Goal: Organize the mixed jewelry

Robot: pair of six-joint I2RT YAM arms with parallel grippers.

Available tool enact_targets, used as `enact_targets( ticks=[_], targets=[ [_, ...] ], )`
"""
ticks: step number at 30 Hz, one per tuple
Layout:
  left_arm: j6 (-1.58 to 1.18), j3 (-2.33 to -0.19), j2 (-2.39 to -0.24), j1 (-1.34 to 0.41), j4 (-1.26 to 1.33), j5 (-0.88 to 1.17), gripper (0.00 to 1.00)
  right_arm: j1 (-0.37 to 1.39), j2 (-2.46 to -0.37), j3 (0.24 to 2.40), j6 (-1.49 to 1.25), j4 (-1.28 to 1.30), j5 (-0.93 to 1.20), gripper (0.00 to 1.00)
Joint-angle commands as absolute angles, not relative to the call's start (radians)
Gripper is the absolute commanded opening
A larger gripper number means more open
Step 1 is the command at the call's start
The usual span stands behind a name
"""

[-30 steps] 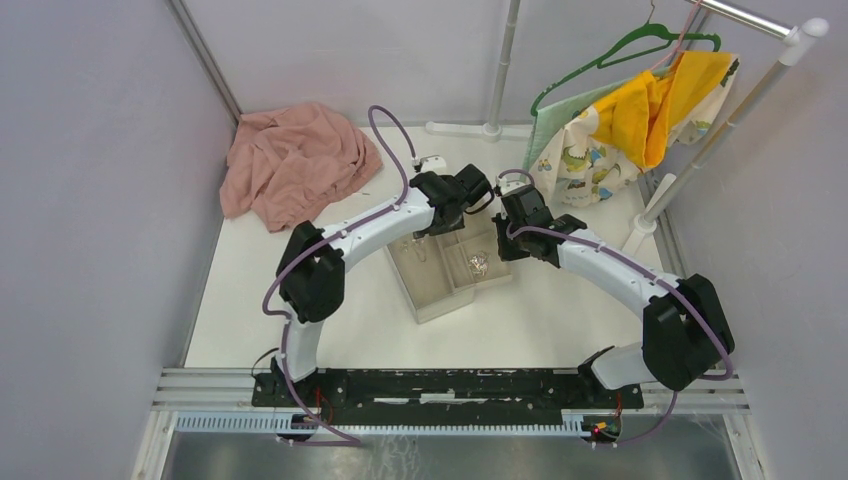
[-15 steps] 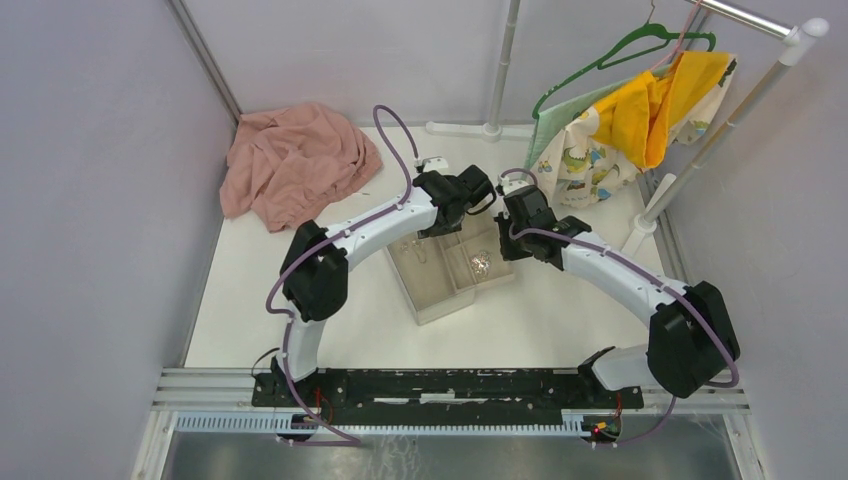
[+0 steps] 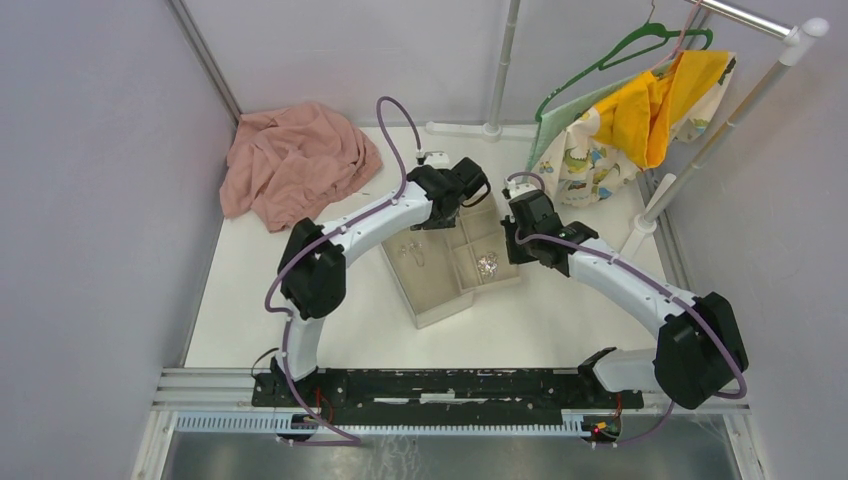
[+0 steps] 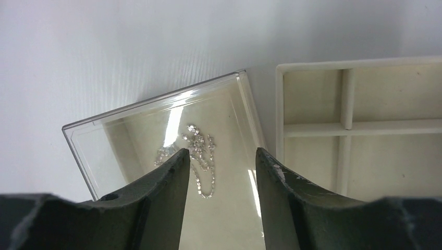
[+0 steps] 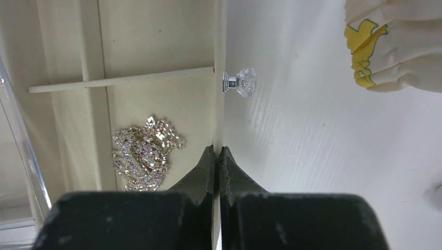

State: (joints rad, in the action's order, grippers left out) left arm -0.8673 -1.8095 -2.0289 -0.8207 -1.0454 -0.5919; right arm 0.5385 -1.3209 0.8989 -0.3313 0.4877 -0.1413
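Note:
A heap of silver jewelry [image 5: 145,156] lies in a compartment of the beige tray [image 5: 99,62]; it also shows in the top view [image 3: 487,264]. A thin silver chain [image 4: 200,156] lies in the clear plastic box [image 4: 94,140] beside the tray [image 4: 312,130]. My left gripper [image 4: 221,151] is open and empty, hovering above the clear box with the chain between its fingers. My right gripper [image 5: 218,151] is shut on the tray's right side wall [image 5: 221,52], just below a crystal knob [image 5: 242,82]. In the top view the left [image 3: 468,203] gripper sits at the tray's far end, the right one at its right side.
A pink cloth [image 3: 295,160] lies at the back left. A white garment rack [image 3: 700,150] with a green hanger and yellow and printed clothes [image 3: 630,120] stands at the back right; a printed cloth [image 5: 396,41] is close to the right gripper. Bare white table [image 3: 330,320] lies around the tray.
The tray has shifted and turned slightly to the right with my right gripper on it. My left gripper has barely moved.

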Motion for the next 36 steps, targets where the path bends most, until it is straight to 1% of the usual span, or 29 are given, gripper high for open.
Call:
enact_targets(
  ticks=[1, 5, 8, 11, 15, 20, 23, 27, 32, 36],
  targets=[
    [-0.748, -1.85, -1.976, -0.811, -1.043, -0.561, 0.59, 0.537, -1.272, 0.913, -0.299, 0.456, -0.132, 0.0],
    [-0.728, -1.886, -1.896, -0.804, -1.046, -0.55, 0.66, 0.534, -1.273, 0.941, -0.242, 0.463, -0.092, 0.0],
    [-0.745, -1.841, -1.818, -0.761, -1.043, -0.487, 0.68, 0.535, -1.281, 0.958, -0.2, 0.472, -0.062, 0.0],
    [-0.767, -1.736, -1.726, -0.703, -1.026, -0.442, 0.71, 0.534, -1.293, 0.969, -0.174, 0.478, -0.039, 0.0],
    [-0.8, -1.539, -1.573, -0.625, -0.985, -0.386, 0.73, 0.533, -1.304, 0.976, -0.154, 0.473, -0.003, 0.0],
    [-0.826, -1.294, -1.447, -0.502, -0.906, -0.264, 0.73, 0.534, -1.312, 0.971, -0.16, 0.459, 0.052, 0.0],
    [-0.797, -1.202, -1.425, -0.486, -0.836, -0.172, 0.73, 0.533, -1.318, 0.968, -0.162, 0.451, 0.084, 0.0],
    [-0.767, -1.133, -1.419, -0.486, -0.738, -0.021, 0.73, 0.534, -1.321, 0.968, -0.157, 0.448, 0.104, 0.0],
    [-0.746, -1.113, -1.447, -0.488, -0.663, 0.097, 0.73, 0.533, -1.32, 0.97, -0.166, 0.45, 0.126, 0.0],
    [-0.743, -1.126, -1.51, -0.488, -0.602, 0.155, 0.73, 0.533, -1.313, 0.953, -0.208, 0.434, 0.155, 0.0]
  ],
)
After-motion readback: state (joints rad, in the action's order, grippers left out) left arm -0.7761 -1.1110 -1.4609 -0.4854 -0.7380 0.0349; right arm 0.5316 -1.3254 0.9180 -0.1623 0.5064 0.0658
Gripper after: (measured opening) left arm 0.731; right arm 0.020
